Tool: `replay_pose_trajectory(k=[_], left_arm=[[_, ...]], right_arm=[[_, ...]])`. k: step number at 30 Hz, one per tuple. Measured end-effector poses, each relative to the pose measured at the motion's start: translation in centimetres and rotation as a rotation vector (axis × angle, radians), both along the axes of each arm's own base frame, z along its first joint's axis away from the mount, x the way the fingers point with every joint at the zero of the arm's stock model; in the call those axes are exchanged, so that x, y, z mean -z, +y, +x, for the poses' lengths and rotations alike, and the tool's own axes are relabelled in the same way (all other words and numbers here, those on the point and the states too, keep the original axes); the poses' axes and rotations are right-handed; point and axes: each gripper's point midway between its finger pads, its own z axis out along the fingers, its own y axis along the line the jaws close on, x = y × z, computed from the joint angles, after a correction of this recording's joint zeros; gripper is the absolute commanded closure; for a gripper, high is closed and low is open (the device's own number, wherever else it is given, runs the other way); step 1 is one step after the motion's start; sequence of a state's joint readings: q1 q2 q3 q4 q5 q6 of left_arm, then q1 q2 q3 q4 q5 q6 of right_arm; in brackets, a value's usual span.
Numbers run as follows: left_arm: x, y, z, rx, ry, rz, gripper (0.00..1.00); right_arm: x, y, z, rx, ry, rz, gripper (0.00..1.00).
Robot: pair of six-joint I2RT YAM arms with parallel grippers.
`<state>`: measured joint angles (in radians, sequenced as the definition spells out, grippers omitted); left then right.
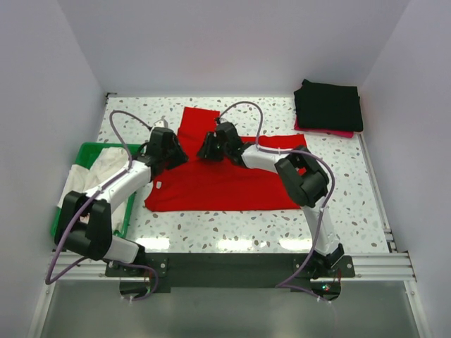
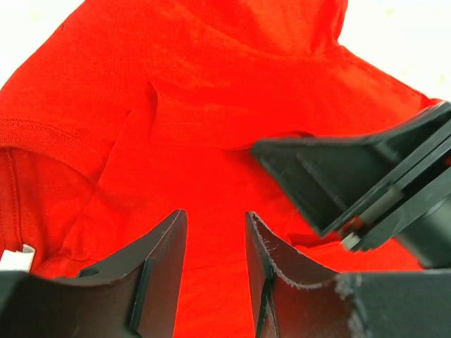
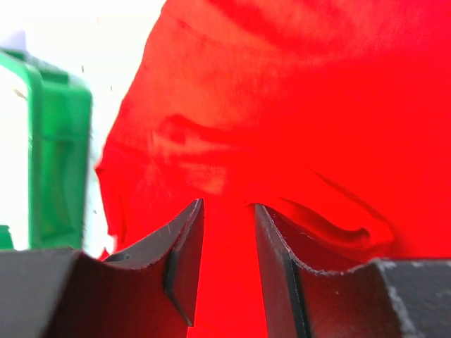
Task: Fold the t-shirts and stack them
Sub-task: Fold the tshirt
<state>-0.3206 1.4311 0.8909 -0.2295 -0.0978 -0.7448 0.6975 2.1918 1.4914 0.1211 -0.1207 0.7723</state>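
Note:
The bright red t-shirt (image 1: 225,179) lies spread on the table, with one part sticking out toward the back (image 1: 198,118). My left gripper (image 1: 176,153) and right gripper (image 1: 207,149) are low over its back edge, close together. In the left wrist view the left gripper (image 2: 216,215) has a narrow gap, with flat red cloth (image 2: 211,105) showing through it. In the right wrist view the right gripper (image 3: 229,204) is also narrowly apart over wrinkled red cloth (image 3: 296,105). Black folded t-shirts (image 1: 328,105) are stacked at the back right. A white t-shirt (image 1: 95,172) lies in the basket.
The green plastic basket (image 1: 86,151) stands at the table's left edge and also shows in the right wrist view (image 3: 60,162). A pink-red edge (image 1: 338,132) shows under the black stack. White walls close in the sides and back.

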Motion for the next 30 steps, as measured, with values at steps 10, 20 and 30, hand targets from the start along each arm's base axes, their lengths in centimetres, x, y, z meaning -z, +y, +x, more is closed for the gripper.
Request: replay_pose_trajectory(k=[10, 20, 30], left_arm=[[1.3, -0.1, -0.1, 0.008, 0.033, 0.011, 0.57], [3.2, 0.1, 0.1, 0.002, 0.086, 0.027, 0.57], [-3.0, 2.9, 12.3, -0.097, -0.101, 0.082, 0.51]], right_arm=[[1.2, -1.5, 4.1, 0.106, 0.085, 0.157, 0.62], [0.0, -1.8, 6.1, 0.152, 0.135, 0.325, 0.61], [-2.2, -6.0, 4.5, 0.157, 0.127, 0.280, 0.61]])
